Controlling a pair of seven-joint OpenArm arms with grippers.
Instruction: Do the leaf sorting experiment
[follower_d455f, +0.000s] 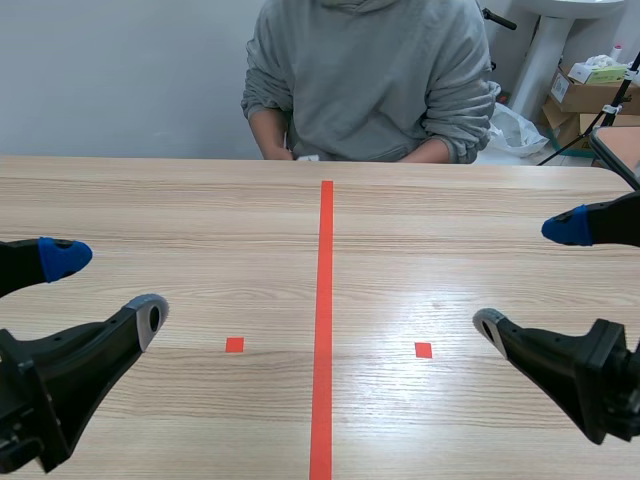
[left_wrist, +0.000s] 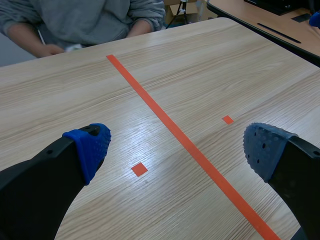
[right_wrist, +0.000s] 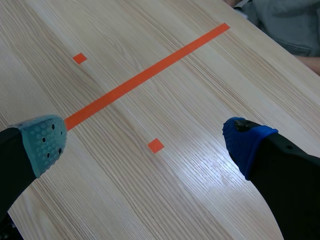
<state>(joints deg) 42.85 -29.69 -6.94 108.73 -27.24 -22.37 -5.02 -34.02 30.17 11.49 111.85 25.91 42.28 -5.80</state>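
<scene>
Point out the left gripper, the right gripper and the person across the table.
left gripper (follower_d455f: 108, 287), scene view, midway between its open fingertips.
right gripper (follower_d455f: 528, 279), scene view, midway between its open fingertips.
person (follower_d455f: 370, 80), scene view, on the middle of the chest.

Table: pale wood grain, smooth, faintly glossy (glare patches near the middle). Tape line: matt. Sweatshirt: soft grey cloth. Pads of the left gripper: dotted, rubbery, matt.
</scene>
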